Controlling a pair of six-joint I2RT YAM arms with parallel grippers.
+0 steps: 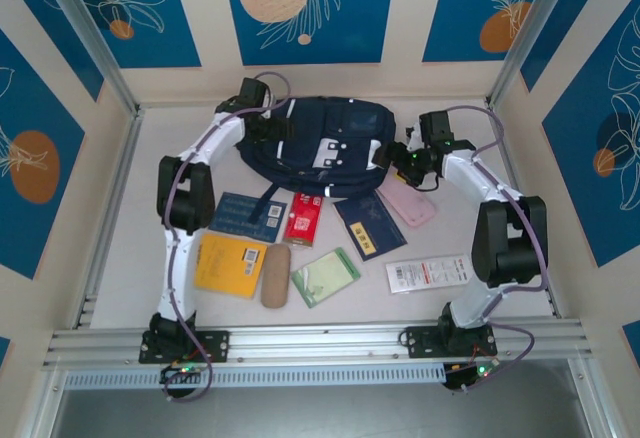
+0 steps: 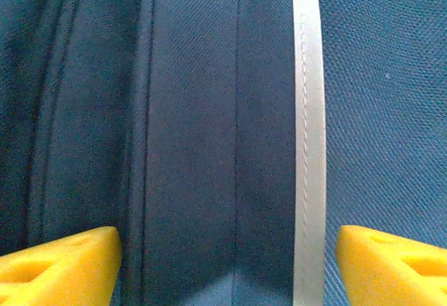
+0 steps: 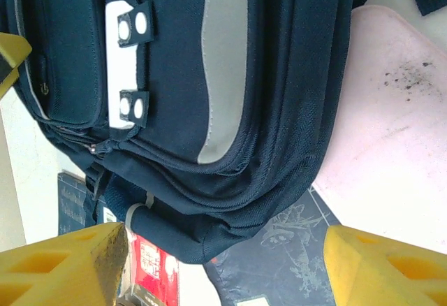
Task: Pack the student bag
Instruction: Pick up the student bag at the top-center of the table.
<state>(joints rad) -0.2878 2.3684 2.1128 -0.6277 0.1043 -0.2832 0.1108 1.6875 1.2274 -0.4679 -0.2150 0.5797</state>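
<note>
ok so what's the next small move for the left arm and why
Probably close the left gripper on the fabric beside the reflective stripe: its jaws stand open right up against the student bag, so a pinch there could steady it for opening.

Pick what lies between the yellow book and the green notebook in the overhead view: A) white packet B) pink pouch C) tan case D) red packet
C: the tan case lies on the table between the yellow book and the green notebook.
</note>
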